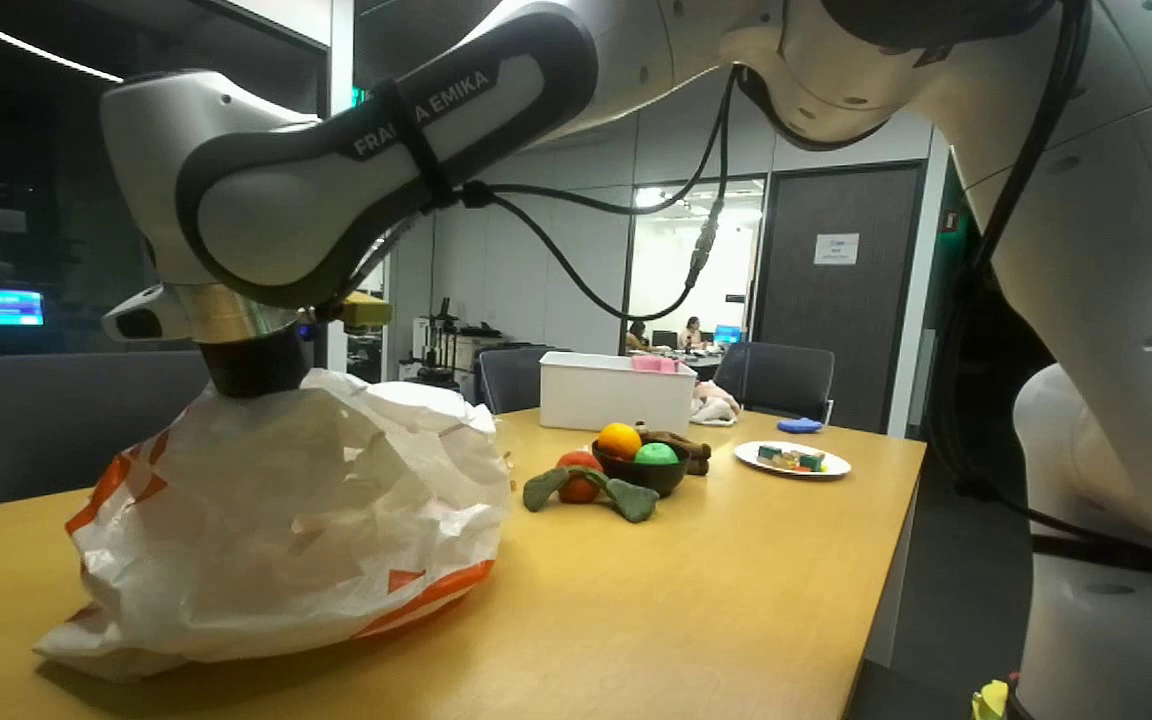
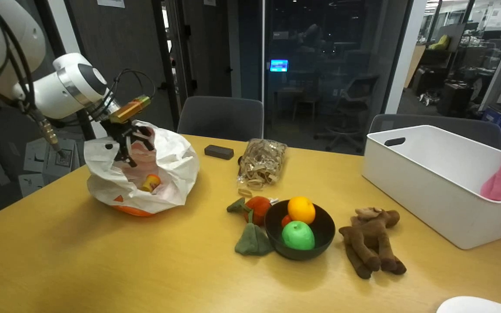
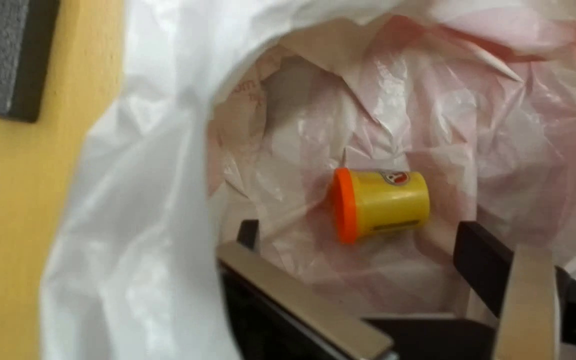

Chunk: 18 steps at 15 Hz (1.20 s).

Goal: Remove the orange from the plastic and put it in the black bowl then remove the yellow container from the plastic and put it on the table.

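Note:
The orange (image 2: 301, 210) rests in the black bowl (image 2: 323, 231), beside a green fruit. On its side inside the white plastic (image 2: 177, 158) lies the yellow container (image 3: 392, 202), with its orange lid toward the left of the wrist view. The bag stands on the table (image 2: 181, 269), its mouth facing the arm. My gripper (image 2: 140, 155) reaches into that mouth, fingers spread wide and nothing between them. In the wrist view the fingertips (image 3: 473, 250) sit either side of the container, apart from it. A bag wall hides the gripper in an exterior view (image 1: 266, 540).
Near the bowl are a red plush with green leaves (image 2: 258, 209) and a brown plush animal (image 2: 372, 243). A dark block (image 2: 218, 152) and a clear packet (image 2: 263, 158) lie behind the bag. A white bin (image 2: 424, 187) and a white plate (image 1: 748, 462) stand farther off.

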Available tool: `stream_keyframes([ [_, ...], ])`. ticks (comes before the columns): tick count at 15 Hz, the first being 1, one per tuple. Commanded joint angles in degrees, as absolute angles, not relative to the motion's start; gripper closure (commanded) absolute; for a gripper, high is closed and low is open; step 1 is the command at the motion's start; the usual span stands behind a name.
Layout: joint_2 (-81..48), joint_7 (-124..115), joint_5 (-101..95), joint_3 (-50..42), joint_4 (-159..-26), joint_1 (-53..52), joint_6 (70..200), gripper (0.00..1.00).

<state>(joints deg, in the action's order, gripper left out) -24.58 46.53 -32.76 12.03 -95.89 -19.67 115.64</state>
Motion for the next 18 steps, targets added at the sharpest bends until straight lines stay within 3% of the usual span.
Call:
stream_keyframes([
  [1, -23.39, 40.33, -31.05, 11.27, -99.71, -16.53, 122.33, 0.00],
  [11, -24.44, 43.46, -19.30, 13.65, -106.67, -9.14, 142.72, 0.00],
  [18, -24.68, 46.08, -22.05, 12.44, -108.37, -10.67, 144.06, 0.00],
])
